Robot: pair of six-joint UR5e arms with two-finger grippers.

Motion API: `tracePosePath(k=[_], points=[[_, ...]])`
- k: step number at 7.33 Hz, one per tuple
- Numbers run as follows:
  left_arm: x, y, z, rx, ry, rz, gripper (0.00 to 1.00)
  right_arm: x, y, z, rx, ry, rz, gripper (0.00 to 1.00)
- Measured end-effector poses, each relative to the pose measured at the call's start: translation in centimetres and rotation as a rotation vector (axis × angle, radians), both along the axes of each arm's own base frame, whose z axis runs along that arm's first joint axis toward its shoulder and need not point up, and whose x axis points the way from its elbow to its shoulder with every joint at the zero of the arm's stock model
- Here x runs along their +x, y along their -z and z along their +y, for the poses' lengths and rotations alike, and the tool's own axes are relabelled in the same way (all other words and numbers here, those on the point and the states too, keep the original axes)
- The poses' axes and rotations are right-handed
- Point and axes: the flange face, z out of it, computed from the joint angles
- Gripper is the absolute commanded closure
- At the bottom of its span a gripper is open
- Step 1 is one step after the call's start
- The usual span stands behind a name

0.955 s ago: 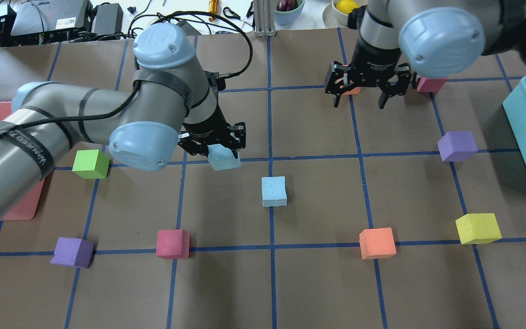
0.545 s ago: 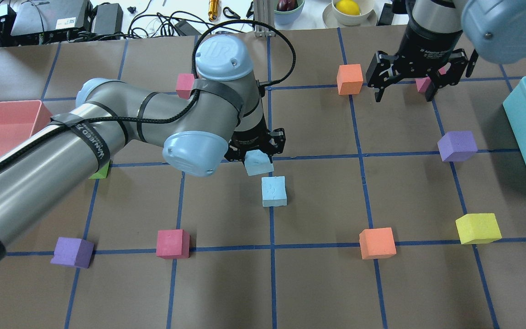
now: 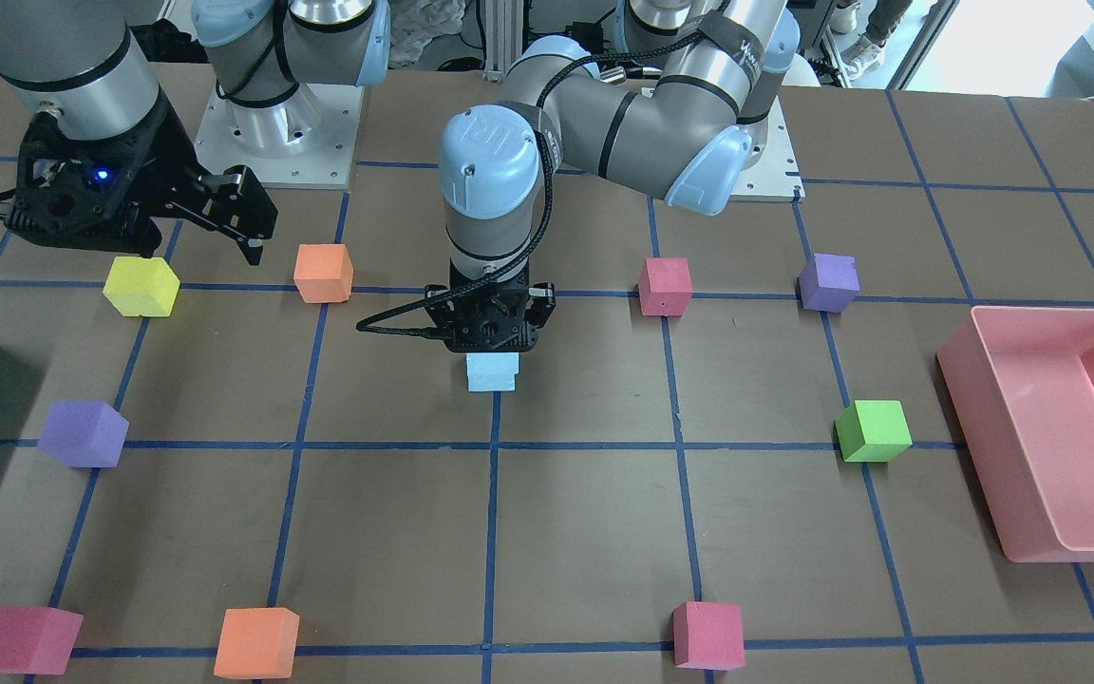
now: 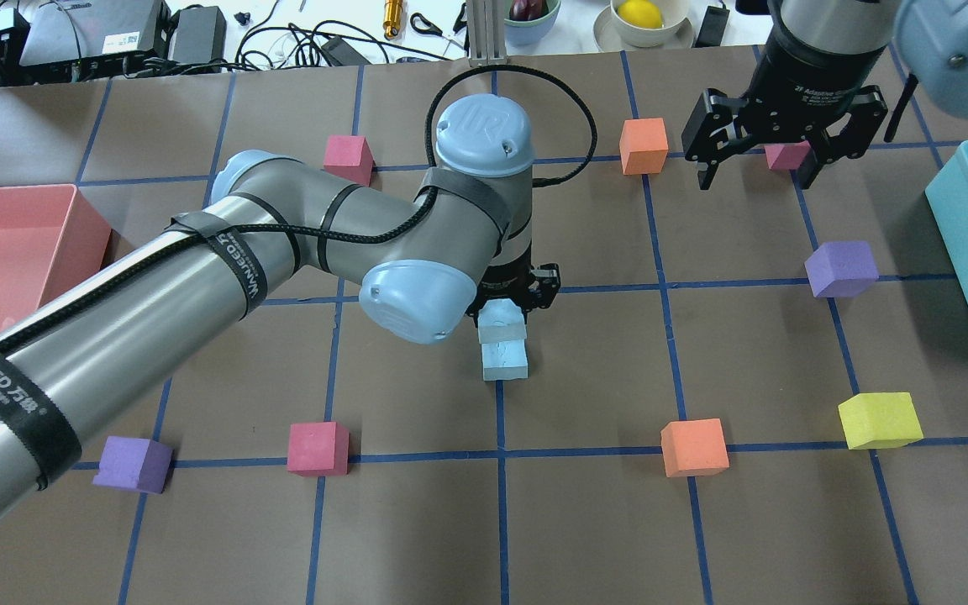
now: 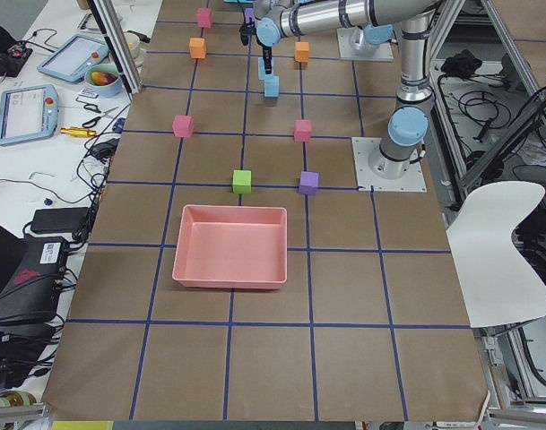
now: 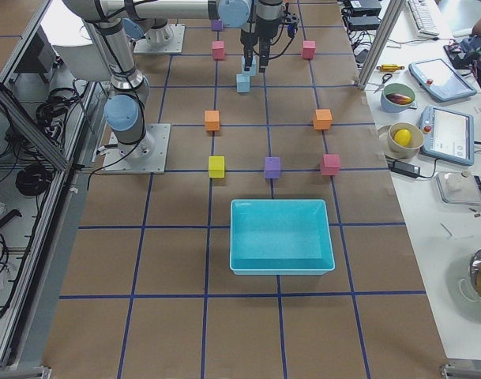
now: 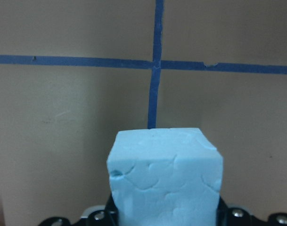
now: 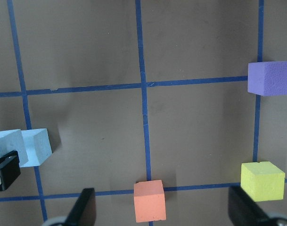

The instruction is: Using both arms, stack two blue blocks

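While left gripper [image 4: 507, 309] clamps upper blue block [image 4: 502, 323] just above lower blue block [image 4: 505, 361], offset toward 12 o'clock in overhead view, right gripper [image 4: 759, 178] hangs at 2 o'clock, jaws spread, empty.

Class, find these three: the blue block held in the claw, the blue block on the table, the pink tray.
Held blue block [image 4: 502, 322]: overhead exterior, visible face.
Blue block on the table [image 4: 505, 355]: overhead exterior, top face.
Pink tray [image 3: 1065, 427]: exterior front-facing, bare floor.
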Motion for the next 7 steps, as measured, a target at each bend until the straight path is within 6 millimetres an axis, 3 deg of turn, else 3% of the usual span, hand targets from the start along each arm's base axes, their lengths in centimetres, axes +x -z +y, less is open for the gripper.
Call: tracePosePath(k=[2,3,4,5,7], points=[[0.0,1.3,0.7,0.022,0.008,-0.012,0.94,0.1,-0.4,0.4,0.008,-0.006,0.000,0.00],[0.1,2.0,1.2,0.030,0.012,-0.016,0.86,0.1,-0.6,0.4,0.004,-0.007,-0.001,0.00],[0.1,2.4,1.4,0.032,0.014,-0.017,0.52,0.1,-0.8,0.4,-0.005,-0.007,-0.002,0.00],[0.1,2.5,1.4,0.028,0.012,-0.011,0.40,0.1,-1.0,0.2,-0.018,-0.007,-0.003,0.00],[0.0,2.6,1.4,0.024,0.004,-0.002,0.37,0.0,-1.1,0.2,-0.025,-0.007,-0.002,0.00]])
